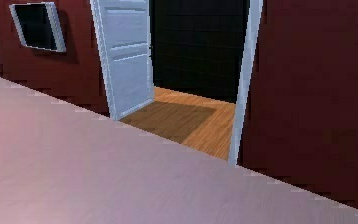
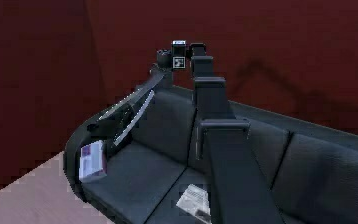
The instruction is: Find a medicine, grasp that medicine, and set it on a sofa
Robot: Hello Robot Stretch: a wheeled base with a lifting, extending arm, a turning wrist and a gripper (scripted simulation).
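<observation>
Arm (image 2: 222,140) out over sofa (image 2: 147,185); looks like the placing stage, unconfirmed.
Forward: open door (image 1: 127,55) and doorway (image 1: 192,110) ahead, bare floor (image 1: 87,170) before them, red wall (image 1: 307,90) close at right. Arm side: tool (image 2: 115,125) above sofa's end, near the red back wall; cannot tell whether grasping anything. Pale box (image 2: 92,160), perhaps the medicine, lying on seat just below; white sheet (image 2: 195,198) farther along.

Free doorway (image 1: 197,60), blocked side
Bare floor (image 1: 87,170) is leading through the doorway; sofa (image 2: 317,170) and red wall (image 2: 287,50) are standing alongside.
</observation>
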